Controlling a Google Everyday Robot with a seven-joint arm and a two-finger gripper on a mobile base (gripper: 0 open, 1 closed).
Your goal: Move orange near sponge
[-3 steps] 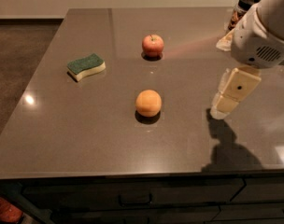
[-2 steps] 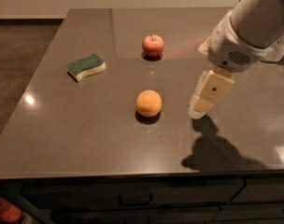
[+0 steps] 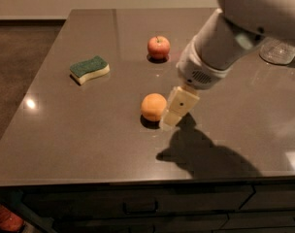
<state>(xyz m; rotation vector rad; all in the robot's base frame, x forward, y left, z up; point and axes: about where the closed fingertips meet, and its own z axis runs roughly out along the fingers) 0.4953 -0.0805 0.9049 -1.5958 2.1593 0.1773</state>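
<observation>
The orange (image 3: pixel 153 107), round and pale orange, sits near the middle of the dark table (image 3: pixel 65 130). The sponge (image 3: pixel 89 69), dark green on top over pale yellow foam, lies at the left, well apart from the orange. My gripper (image 3: pixel 171 115) hangs from the white arm coming in from the upper right. Its cream-coloured finger (image 3: pixel 179 106) is higher than the orange, still short of it and not touching. The orange rests on the table, not lifted.
A red apple (image 3: pixel 158 47) with a stem stands behind the orange. A clear glass object (image 3: pixel 278 52) stands at the far right, partly behind the arm. The table's front edge runs along the bottom, with dark drawers below.
The arm has swung left and down across the table, bringing the gripper from well right of the orange closer to it. The orange, sponge and apple have not moved.
</observation>
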